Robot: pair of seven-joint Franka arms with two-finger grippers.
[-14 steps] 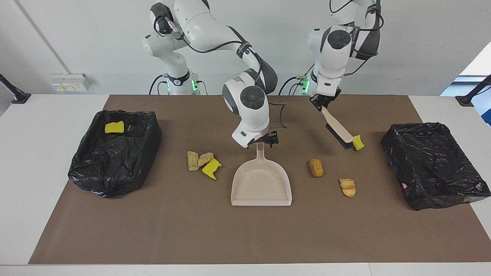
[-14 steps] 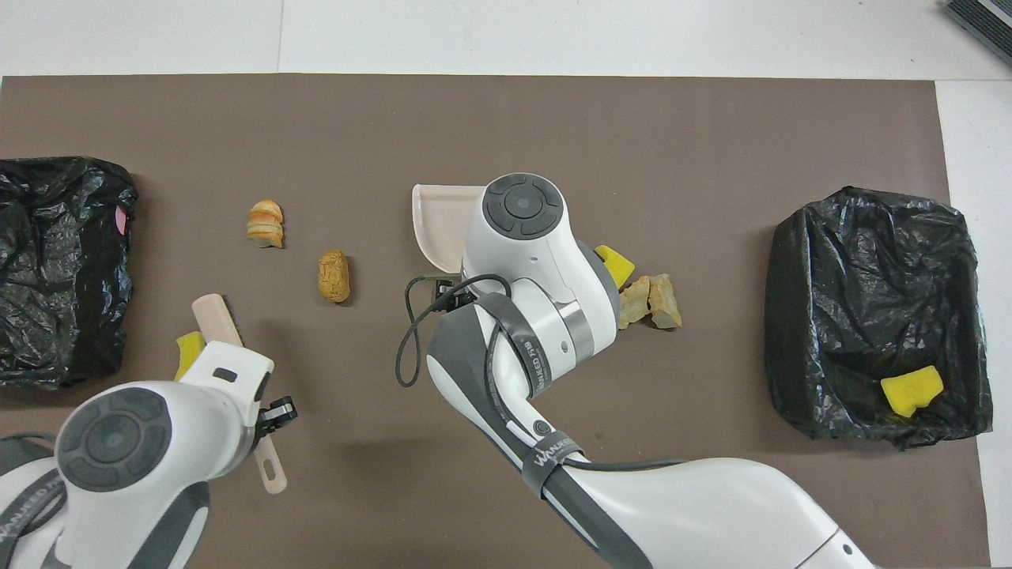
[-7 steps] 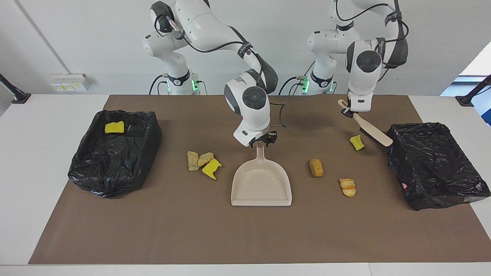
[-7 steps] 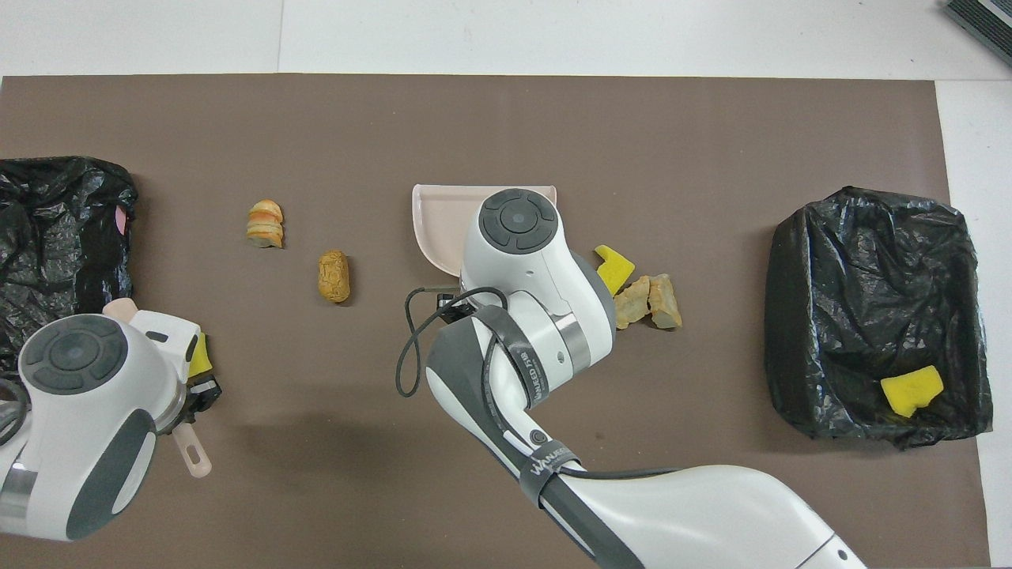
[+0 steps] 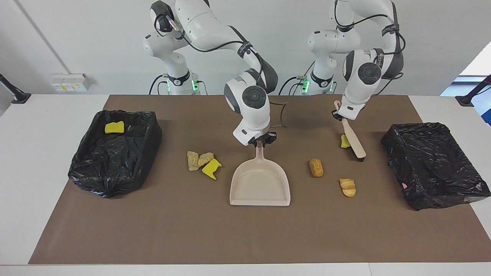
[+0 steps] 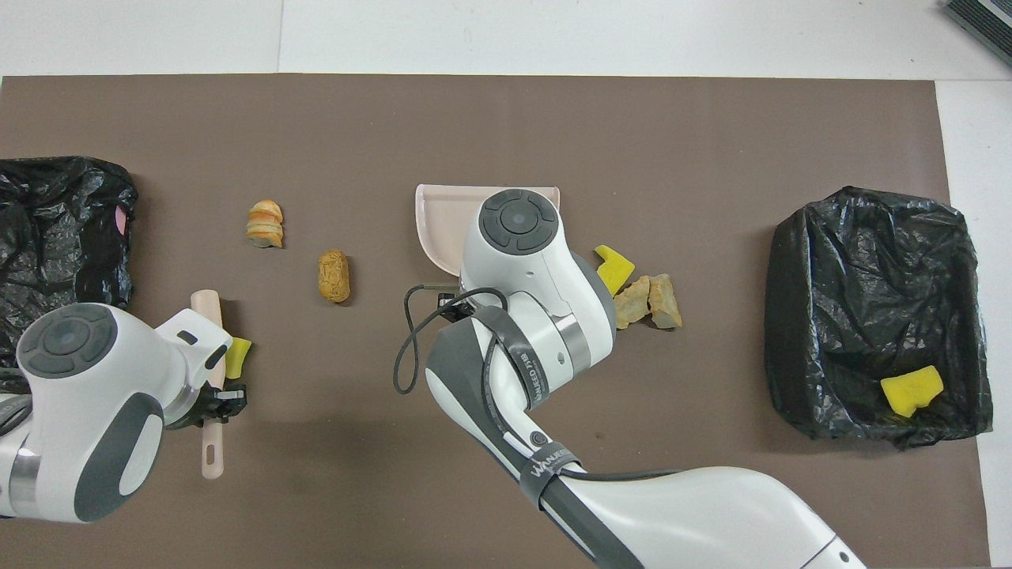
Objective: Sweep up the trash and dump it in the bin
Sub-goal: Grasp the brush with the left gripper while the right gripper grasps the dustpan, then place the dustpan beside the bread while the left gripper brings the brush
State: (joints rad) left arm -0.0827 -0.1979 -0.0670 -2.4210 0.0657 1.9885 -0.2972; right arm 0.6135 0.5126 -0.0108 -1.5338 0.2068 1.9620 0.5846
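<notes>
At mat centre my right gripper (image 5: 261, 140) pinches the dustpan (image 5: 260, 183) handle, pan flat with its mouth at 6 o'clock in the facing view. My left gripper (image 5: 342, 116) is clamped on the brush (image 5: 353, 140), bristles touching a yellow chunk (image 5: 344, 141). I judge sweeping is starting: two brown lumps (image 5: 316, 167) lie at the pan's 3 o'clock, more trash (image 5: 203, 161) at its 9, so next I drag the chunk toward the pan.
</notes>
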